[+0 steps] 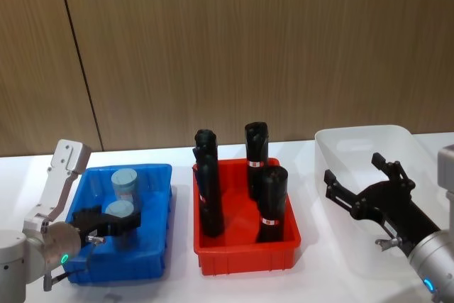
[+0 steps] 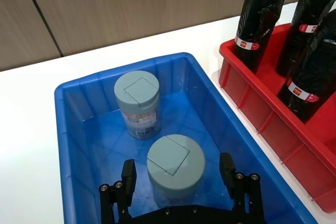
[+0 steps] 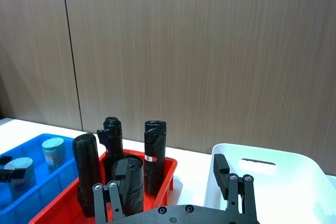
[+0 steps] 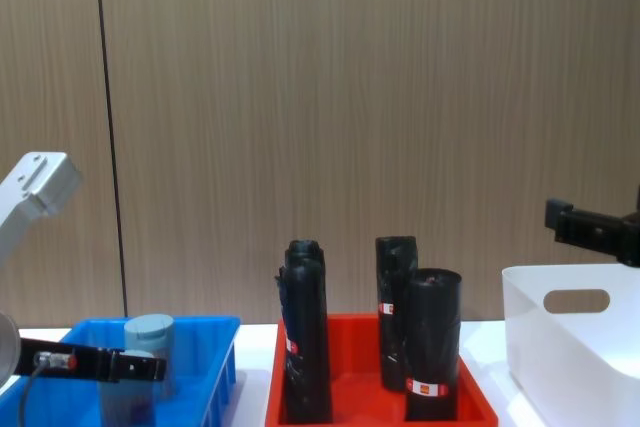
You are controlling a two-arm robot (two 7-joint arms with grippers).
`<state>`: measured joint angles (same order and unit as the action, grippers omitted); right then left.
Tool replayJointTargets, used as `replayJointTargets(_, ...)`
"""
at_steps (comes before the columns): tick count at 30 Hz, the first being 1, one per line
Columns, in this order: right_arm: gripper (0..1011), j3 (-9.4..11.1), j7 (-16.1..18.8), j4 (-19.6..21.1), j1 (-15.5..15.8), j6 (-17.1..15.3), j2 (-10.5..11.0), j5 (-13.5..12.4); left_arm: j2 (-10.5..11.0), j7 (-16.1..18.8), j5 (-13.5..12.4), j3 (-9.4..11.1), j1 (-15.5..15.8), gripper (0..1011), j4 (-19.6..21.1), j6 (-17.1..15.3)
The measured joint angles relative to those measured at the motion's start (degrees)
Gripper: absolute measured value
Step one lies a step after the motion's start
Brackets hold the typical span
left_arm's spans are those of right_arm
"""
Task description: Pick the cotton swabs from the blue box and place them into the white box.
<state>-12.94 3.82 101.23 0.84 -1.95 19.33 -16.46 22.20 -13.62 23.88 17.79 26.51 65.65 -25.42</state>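
Where the blue box (image 1: 162,235) was placed at the left side of the white table (image 1: 319,285), the left gripper (image 1: 117,221) was found low inside it, at its near part. Its black fingers (image 2: 128,176) were kept apart, one at each side of the near tub of cotton swabs (image 2: 175,165). In the left wrist view a small gap was seen between each finger and the tub, so the tub was surrounded but not clamped. This tub was stood upright on the floor of the box, with its pale blue lid closed. The far tub of cotton swabs (image 1: 125,181) was also stood upright in the same box, just behind the near one and apart from the gripper; whether the two tubs were touching could not be told. In the middle of the table the red tray (image 1: 241,260) was set, and black rolls (image 1: 256,148) with red-and-white labels were stood upright in it. At the right side the white box (image 1: 355,133) was placed, taller than the other two, with an oval handle cutout in its wall. The right gripper (image 1: 360,175) was held above the near part of the white box, higher than its rim, with its fingers spread wide and nothing gripped between them.
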Motion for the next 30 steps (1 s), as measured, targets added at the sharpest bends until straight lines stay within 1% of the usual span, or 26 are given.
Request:
replayJointTargets(5, 1002, 0.0, 0.0, 0.0, 0.0, 0.0, 0.0, 0.0, -0.4, -1.9, -0.8, 0.1, 1.2, 1004, -1.7, 0.1)
replayJointTargets(8, 1002, 0.0, 0.0, 0.0, 0.0, 0.0, 0.0, 0.0, -0.8, -3.4, -1.4, 0.4, 2.2, 1004, -3.6, 0.5)
replayJointTargets(15, 1002, 0.0, 0.0, 0.0, 0.0, 0.0, 0.0, 0.0, -1.5, -5.0, -2.4, 0.7, 3.7, 1004, -6.0, 0.8)
replayJointTargets(21, 1002, 0.0, 0.0, 0.0, 0.0, 0.0, 0.0, 0.0, -1.8, -5.6, -3.2, 0.8, 4.5, 1004, -7.1, 0.7)
replayJointTargets(30, 1002, 0.0, 0.0, 0.0, 0.0, 0.0, 0.0, 0.0, -1.8, -5.6, -3.9, 0.8, 4.7, 1004, -7.2, -0.3)
